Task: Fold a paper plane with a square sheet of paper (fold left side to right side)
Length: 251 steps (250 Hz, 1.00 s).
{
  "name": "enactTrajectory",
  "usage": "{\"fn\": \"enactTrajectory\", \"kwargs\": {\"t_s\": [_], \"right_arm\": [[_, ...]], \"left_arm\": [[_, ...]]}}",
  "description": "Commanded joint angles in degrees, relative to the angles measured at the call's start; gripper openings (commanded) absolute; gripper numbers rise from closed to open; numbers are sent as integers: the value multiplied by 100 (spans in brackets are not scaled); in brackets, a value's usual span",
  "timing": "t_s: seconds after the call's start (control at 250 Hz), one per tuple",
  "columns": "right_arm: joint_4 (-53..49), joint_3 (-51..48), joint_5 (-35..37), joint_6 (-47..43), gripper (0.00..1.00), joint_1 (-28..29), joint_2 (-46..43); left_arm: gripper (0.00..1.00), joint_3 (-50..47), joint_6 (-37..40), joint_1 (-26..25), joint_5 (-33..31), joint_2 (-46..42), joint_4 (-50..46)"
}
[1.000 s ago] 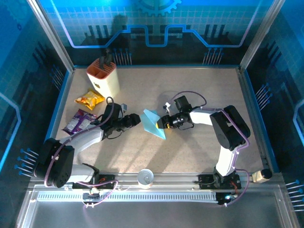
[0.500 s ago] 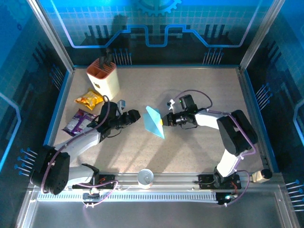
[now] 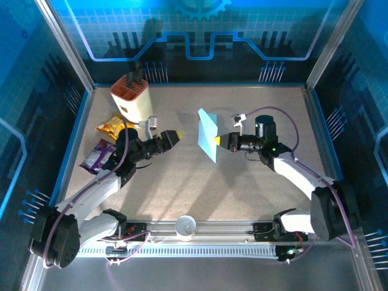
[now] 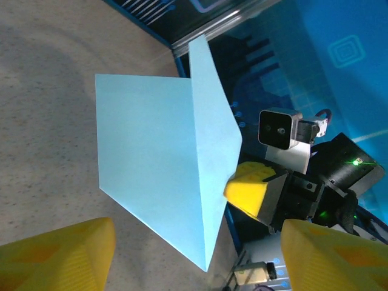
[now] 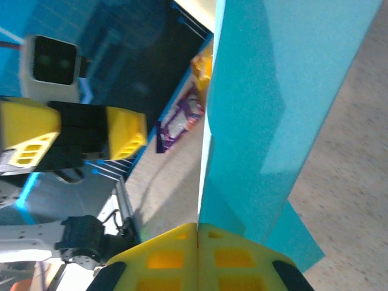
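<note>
The step in hand seems to be a fold made in the air, with the sheet held between the two arms. The right end effector (image 3: 216,140) has its yellow fingers pressed together on the right edge of the square sheet of paper (image 3: 208,134). It holds the sheet lifted over the middle of the counter (image 3: 254,188), standing nearly on edge. The left end effector (image 3: 173,137) is spread and points at the sheet from the left, near it but apart.

I judge that the next move calls for the left one to take the free left side and carry it over to the right, edge on edge.

The sheet is light blue and already partly folded: one sharp crease runs along it, and a flap stands out at an angle.
</note>
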Motion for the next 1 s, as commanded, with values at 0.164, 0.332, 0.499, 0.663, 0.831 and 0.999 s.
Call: {"fn": "enactTrajectory", "kwargs": {"t_s": [0.164, 0.332, 0.499, 0.663, 0.831, 0.999], "right_arm": [[1327, -67, -850, 1099, 2, 74, -185], [1568, 25, -923, 1284, 3, 261, -109], [1546, 180, -992, 1282, 3, 429, 14], [1628, 257, -994, 1378, 3, 535, 158], [1943, 221, -981, 1615, 3, 575, 321], [2131, 162, -968, 1766, 4, 580, 404]], "left_arm": [[74, 605, -157, -388, 486, 487, 583], [74, 816, -147, -573, 535, 807, 707], [73, 910, -136, -685, 496, 1009, 850], [69, 1012, -5, -804, 480, 1098, 888], [56, 986, 69, -866, 360, 1101, 951], [38, 945, 96, -880, 247, 1088, 912]]}}
